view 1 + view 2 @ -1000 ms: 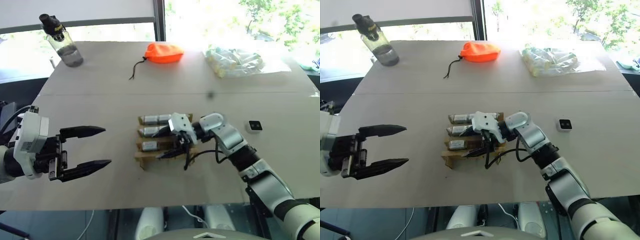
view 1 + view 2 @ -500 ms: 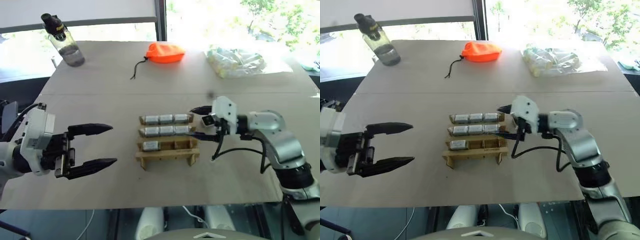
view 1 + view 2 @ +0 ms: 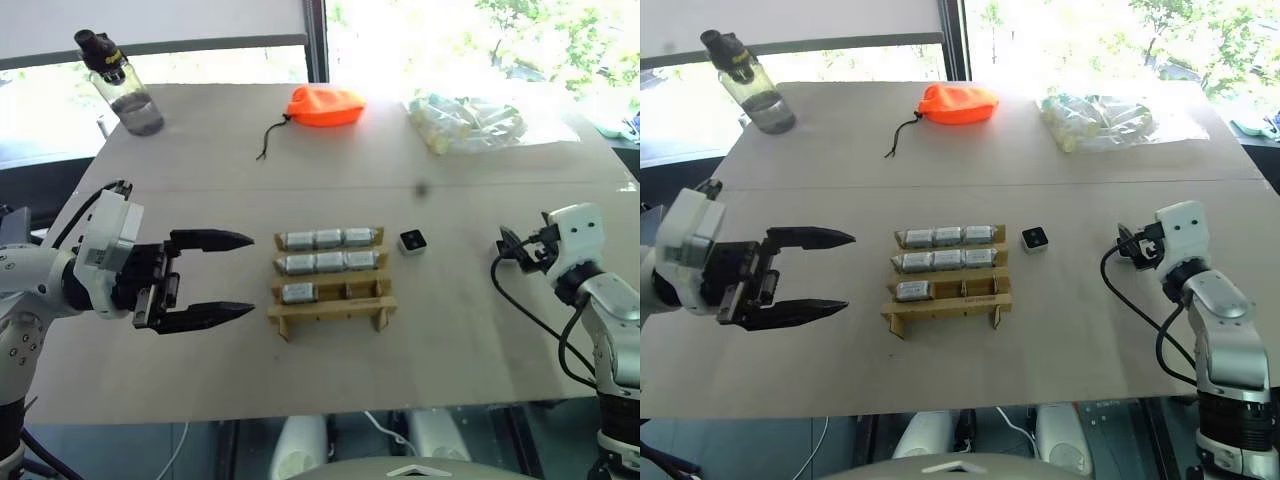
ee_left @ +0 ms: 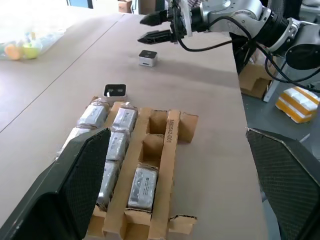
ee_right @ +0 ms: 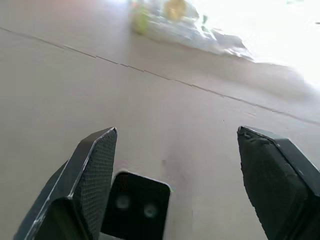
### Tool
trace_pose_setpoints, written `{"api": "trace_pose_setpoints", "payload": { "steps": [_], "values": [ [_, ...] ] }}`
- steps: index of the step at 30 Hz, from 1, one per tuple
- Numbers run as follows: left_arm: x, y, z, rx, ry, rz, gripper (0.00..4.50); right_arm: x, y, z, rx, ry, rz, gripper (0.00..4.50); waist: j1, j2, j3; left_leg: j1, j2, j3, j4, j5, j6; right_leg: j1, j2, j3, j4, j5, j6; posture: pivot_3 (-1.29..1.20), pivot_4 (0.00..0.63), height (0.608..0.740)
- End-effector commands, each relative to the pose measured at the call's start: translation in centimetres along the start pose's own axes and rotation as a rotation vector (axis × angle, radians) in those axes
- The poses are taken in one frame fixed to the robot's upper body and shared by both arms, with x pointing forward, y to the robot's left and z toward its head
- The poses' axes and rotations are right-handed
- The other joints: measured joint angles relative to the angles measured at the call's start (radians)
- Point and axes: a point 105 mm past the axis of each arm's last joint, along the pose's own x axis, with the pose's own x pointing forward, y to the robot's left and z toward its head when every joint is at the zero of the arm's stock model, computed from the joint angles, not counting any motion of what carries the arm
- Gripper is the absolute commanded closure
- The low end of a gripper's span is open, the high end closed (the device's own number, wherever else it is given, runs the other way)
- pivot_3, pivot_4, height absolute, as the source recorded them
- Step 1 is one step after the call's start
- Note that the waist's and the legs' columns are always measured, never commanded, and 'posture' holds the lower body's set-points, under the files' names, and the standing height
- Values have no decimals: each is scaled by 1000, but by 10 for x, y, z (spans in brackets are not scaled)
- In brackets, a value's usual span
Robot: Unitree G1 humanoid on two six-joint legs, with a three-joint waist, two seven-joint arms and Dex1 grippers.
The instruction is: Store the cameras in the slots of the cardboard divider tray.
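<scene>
A: The right tool (image 5: 176,134) has been swung away from the cardboard divider tray (image 3: 330,312) and is now held out over the far right side of the worktop (image 3: 200,170). Its fingers are spread apart and nothing is carried between them.

B: And right beneath it?

A: A loose camera (image 5: 137,210) is seen just under the gap of the fingers, nearer to one finger than to the other, lying black face up and not yet touched. So a drop-off at the tray can be taken as finished, and the next pick looks to be lined up.

B: What about the left tool (image 3: 248,275)?

A: It is held wide open and empty. The tray is faced from its tips, a short way ahead of them, and nothing is being touched.

B: The tray itself?

A: Seven cameras are counted in it. The row farthest from the robot is filled with three, the next row with three, and one slot of the third row is taken. The other slots of that row are seen to be empty. A second loose camera (image 3: 412,241) is left just beside the tray, between it and the right tool.

B: So the job is judged as past halfway?

A: Past halfway, yes, with at least two cameras to be stowed. Care is called for at the pick: the camera is small and flat on the worktop, so it could be nudged aside if the fingers are closed off-centre.
</scene>
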Motion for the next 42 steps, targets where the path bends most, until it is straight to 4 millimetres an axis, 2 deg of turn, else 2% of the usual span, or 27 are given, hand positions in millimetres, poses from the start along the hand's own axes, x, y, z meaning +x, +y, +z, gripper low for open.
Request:
{"api": "trace_pose_setpoints", "payload": {
  "steps": [1, 8, 14, 25, 29, 42],
  "values": [
    [-2, 1, 3, 35, 10, -11, 0, -3, -10, 4, 74, -22, -79, 700, 3, 0, 0, 0, 0, 0, 0, 0, 0, 0, 0, 0, 0, 0, 0, 0, 150, 740],
    [-2, 2, 3, 42, 3, -20, 0, -8, 7, -17, 140, 36, -55, 700, 10, 0, 0, -1, 0, -1, 0, 0, 0, 0, -1, -1, -1, 0, 0, 0, 150, 740],
    [-3, 1, 4, 45, 0, -19, 0, -11, 13, -33, 132, 85, -44, 700, 6, 0, 0, 0, 0, 0, 0, 0, 0, 0, -1, 0, 0, 0, 0, 0, 150, 740],
    [-4, 4, 5, 57, -7, -2, 0, -6, 24, -44, 146, 113, -9, 700, 8, -1, 0, -1, 0, -1, 0, 0, 0, 0, -1, 0, 0, 0, 0, 0, 150, 740],
    [-4, 5, 5, 57, -5, -1, 0, -3, 26, -43, 151, 104, 0, 700, 7, 0, 0, -1, 0, -1, 0, 0, 0, 0, -1, 0, 0, 0, 0, 0, 150, 740],
    [-6, 6, 3, 58, 0, 7, 0, 0, 37, -19, 114, -23, 81, 700, 7, 0, 0, -1, 0, -1, 0, 0, 0, 0, -1, 0, 0, 0, 0, 0, 150, 740]
  ]
}}
